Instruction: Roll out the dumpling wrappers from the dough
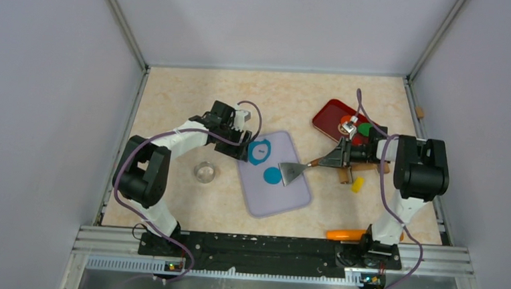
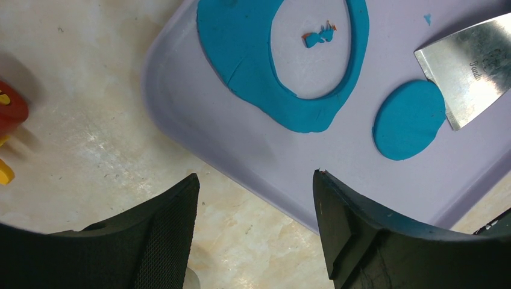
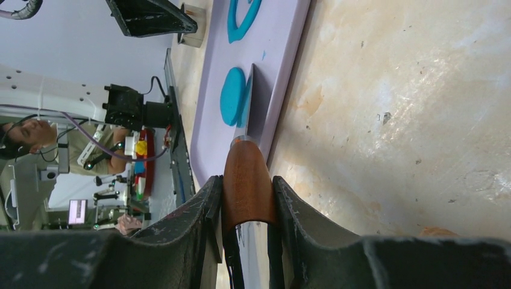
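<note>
As R jaws grip scraper, 1 dough, 1 wrapper

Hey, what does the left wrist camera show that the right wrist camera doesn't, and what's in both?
Only left wrist: most of the dough ring with its cut-out hole and the teal scraps inside it. Only right wrist: the right tool clamped on the scraper's wooden handle. Both: the round wrapper, the scraper blade at its edge, and the lavender mat.
</note>
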Robot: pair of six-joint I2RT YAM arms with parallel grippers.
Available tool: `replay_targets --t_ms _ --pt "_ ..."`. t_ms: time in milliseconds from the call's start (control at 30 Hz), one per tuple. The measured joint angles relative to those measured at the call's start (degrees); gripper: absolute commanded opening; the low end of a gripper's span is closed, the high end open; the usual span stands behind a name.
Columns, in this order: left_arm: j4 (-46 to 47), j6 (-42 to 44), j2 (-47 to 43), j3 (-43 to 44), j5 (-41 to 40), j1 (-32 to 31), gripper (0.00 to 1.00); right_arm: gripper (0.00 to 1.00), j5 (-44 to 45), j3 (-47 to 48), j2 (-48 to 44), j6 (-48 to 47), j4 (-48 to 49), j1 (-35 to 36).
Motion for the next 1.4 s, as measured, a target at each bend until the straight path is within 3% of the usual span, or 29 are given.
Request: replay_targets --t_ms 367,533,867,1133,1300,1400 --pt "0.9 0.0 0.0 -0.3 0.1 0.1 0.71 0.00 1.7 -0.3 -0.5 1.5 1.0 1.4" --pt "1.3 -1.3 0.0 -0.7 -1.9 0.3 0.59 0.00 3.6 -3.0 -3.1 5.2 4.6 1.6" --pt "0.6 -5.0 1.2 -1.8 -7.5 1.7 0.54 0.00 5.9 -5.0 -4.8 12.0 11.2 3.6" --pt "1.4 -5.9 2.7 -1.4 -7.6 2.8 0.26 0.00 6.8 -5.0 -5.0 13.3 11.9 4.3" --pt "1.5 -7.0 4.0 -0.4 -6.1 4.7 0.03 0.00 7.6 -5.0 -5.1 13.7 11.9 4.8" --pt "2.2 -8.9 4.3 0.0 -5.7 5.6 0.00 0.00 7.8 -5.0 -5.1 14.2 11.8 5.4"
